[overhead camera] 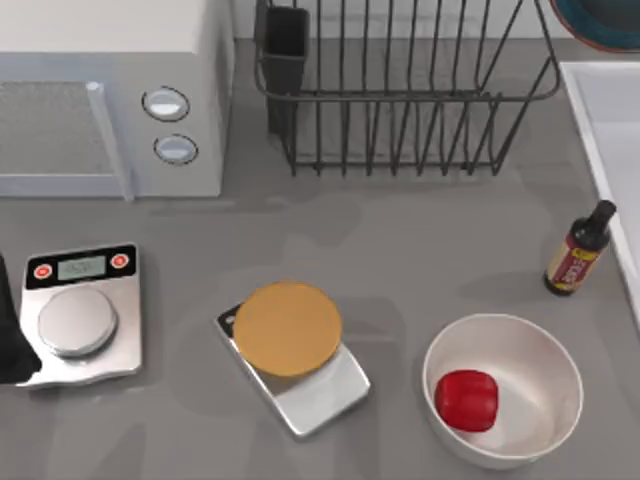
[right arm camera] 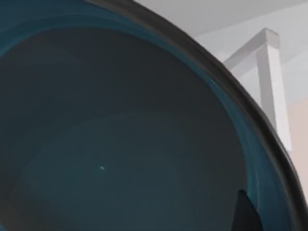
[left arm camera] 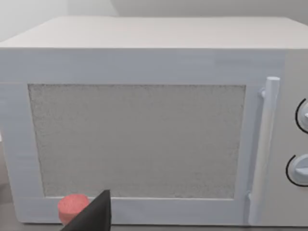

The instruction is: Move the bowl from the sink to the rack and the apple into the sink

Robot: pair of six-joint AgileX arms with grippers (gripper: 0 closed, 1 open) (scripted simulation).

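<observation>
The teal-blue bowl [overhead camera: 603,24] shows as a partial arc at the top view's far right corner, beyond the sink [overhead camera: 612,115] at the right edge. In the right wrist view the bowl's inside [right arm camera: 120,144] is very close and tilted, with wall behind it. One dark fingertip [right arm camera: 245,214] of my right gripper rests at its rim, gripping it. The black wire rack [overhead camera: 400,100] stands at the back centre with nothing in it. The red apple [overhead camera: 467,400] lies inside a white bowl [overhead camera: 545,345] at the front right. My left gripper [overhead camera: 8,340] is parked at the left edge.
A white microwave [overhead camera: 110,90] fills the back left and faces the left wrist camera [left arm camera: 144,139]. A silver scale [overhead camera: 80,318] sits front left. Another scale [overhead camera: 325,395] carries an orange disc [overhead camera: 288,328] at front centre. A dark bottle [overhead camera: 578,252] stands beside the sink.
</observation>
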